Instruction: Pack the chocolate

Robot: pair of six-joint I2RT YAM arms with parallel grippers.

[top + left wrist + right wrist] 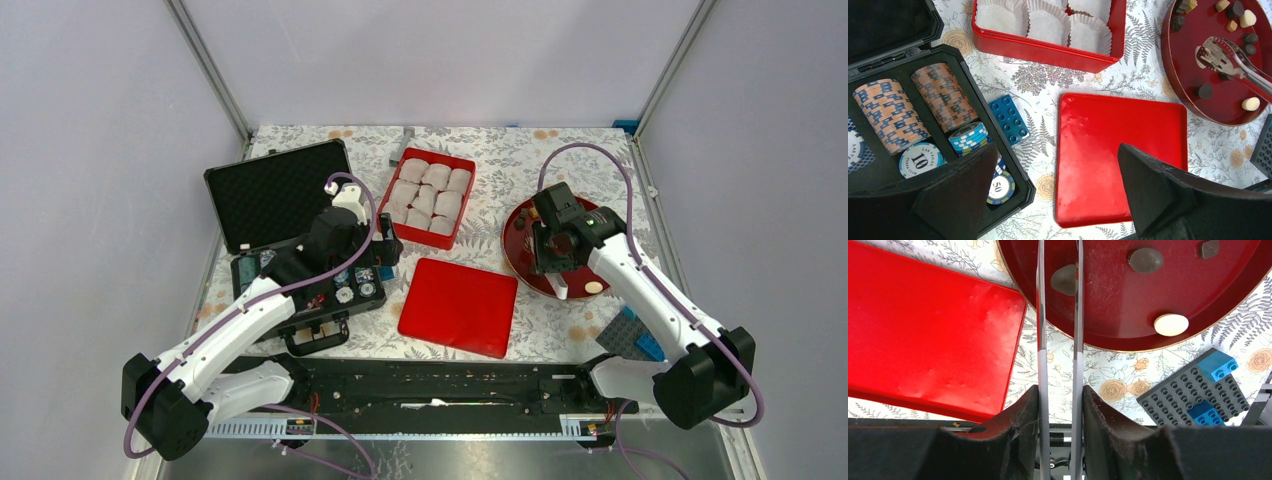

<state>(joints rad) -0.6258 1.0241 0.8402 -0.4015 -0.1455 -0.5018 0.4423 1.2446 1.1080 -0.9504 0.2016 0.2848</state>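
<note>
The right tool (1060,407) is clamped on the tongs (1042,355) over the round plate (1180,80) at three o'clock, where the chocolate (1171,324) lies loose; picking seems in hand. The left tool (1057,150) gapes wide, empty. Next, I'd say: nip one lump, carry it to a paper cup (1090,32) at twelve o'clock.

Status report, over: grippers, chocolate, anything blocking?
Left gripper open, empty. Right gripper shut on tongs above plate. Chocolate on plate, paper cups empty. No obstruction seen.

The top view looks down on the whole counter (500,150) from high behind. Both wrist views sit close above it, sharing the red lid (1118,155).
</note>
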